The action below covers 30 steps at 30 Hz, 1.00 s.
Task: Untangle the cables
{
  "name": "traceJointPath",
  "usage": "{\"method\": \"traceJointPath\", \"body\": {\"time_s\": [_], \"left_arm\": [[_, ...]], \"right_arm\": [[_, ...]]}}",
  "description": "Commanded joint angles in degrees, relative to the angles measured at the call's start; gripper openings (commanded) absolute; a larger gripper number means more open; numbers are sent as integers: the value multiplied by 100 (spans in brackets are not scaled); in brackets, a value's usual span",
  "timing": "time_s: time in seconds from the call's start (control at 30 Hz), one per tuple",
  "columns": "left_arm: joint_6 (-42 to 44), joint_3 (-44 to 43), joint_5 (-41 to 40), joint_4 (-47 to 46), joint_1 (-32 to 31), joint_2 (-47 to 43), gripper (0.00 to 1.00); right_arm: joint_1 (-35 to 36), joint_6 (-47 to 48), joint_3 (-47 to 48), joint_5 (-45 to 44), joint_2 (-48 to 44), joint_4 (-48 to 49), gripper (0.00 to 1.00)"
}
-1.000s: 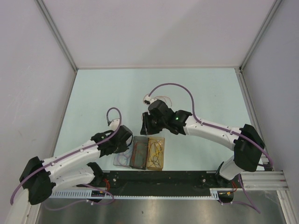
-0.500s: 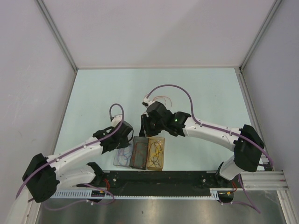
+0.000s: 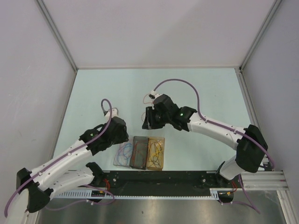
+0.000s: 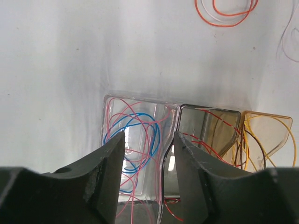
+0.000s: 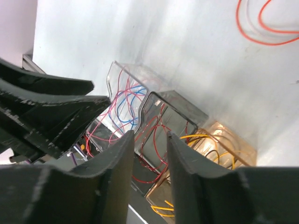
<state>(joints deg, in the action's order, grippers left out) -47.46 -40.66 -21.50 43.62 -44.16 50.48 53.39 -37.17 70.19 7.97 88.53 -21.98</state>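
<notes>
The cables are thin wires. Pink and blue cables (image 4: 154,135) lie looped in a clear bin (image 4: 112,112). Red cables (image 5: 180,135) lie in a dark bin (image 4: 210,123), and yellow and brown cables (image 5: 210,140) lie in an amber bin (image 4: 273,128). An orange cable loop (image 4: 226,11) and a pale cable (image 4: 289,42) lie loose on the table beyond the bins. My left gripper (image 4: 148,140) is open above the clear bin with nothing between its fingers. My right gripper (image 5: 149,137) hangs open over the dark bin, empty.
The three bins (image 3: 139,152) stand side by side at the table's near edge, just ahead of the black base rail (image 3: 159,184). Both arms crowd over them. White walls enclose the pale table (image 3: 210,88) on three sides.
My left gripper has opened from shut and risen, uncovering the clear bin. The right gripper has shifted slightly forward and opened a little.
</notes>
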Motion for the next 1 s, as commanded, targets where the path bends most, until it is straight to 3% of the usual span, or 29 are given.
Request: {"method": "traceJointPath", "body": {"time_s": [0.0, 0.23, 0.43, 0.73, 0.97], "left_arm": [[360, -714, -188, 235, 39, 6, 56], [1343, -1663, -153, -502, 39, 1129, 69], [2020, -2436, -13, -1407, 39, 2621, 76], [2549, -4150, 523, -1795, 303, 5022, 76], [2207, -5468, 910, -1576, 663, 6551, 76]], "right_arm": [[-319, 245, 38, -49, -442, 1, 42], [-1022, 403, 3, -760, -705, -851, 69], [-1936, 280, -620, -902, -1250, -975, 85], [-2719, 386, -1543, -182, -1681, -703, 86], [-2886, 465, -1816, 231, -1637, -404, 86]]}}
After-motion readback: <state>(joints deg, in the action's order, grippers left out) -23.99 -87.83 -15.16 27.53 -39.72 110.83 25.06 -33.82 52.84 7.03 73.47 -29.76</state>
